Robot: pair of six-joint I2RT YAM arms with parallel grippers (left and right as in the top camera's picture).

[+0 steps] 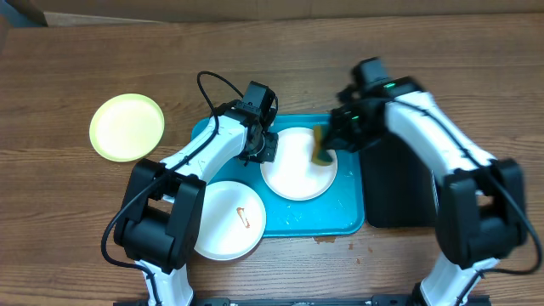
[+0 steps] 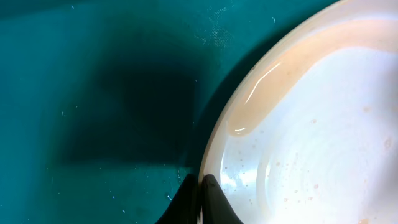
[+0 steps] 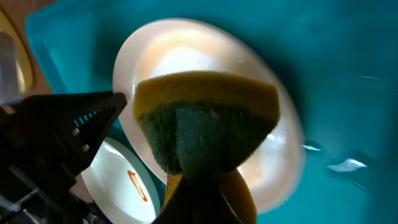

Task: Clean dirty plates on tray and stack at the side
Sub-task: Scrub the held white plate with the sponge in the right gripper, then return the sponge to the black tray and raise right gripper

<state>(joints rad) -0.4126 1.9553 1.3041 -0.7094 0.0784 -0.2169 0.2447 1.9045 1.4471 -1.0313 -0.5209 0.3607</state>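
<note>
A white plate (image 1: 297, 166) (image 2: 323, 124) (image 3: 186, 56) lies in the turquoise tray (image 1: 344, 212) (image 2: 93, 93) (image 3: 348, 93). My left gripper (image 1: 263, 153) (image 2: 201, 199) is shut on this plate's left rim. The right gripper (image 1: 330, 140) (image 3: 202, 180) is shut on a yellow-and-green sponge (image 1: 320, 151) (image 3: 205, 124), held over the plate's right side. A second white plate (image 1: 228, 219) (image 3: 124, 180) with a red sauce smear lies over the tray's front left corner. The plate with the yellow-green rim (image 1: 127, 127) lies on the table at the left.
A black tray (image 1: 395, 183) lies right of the turquoise one, under the right arm. A small brown spot (image 1: 323, 240) marks the wooden table (image 1: 102, 51) at the turquoise tray's front edge.
</note>
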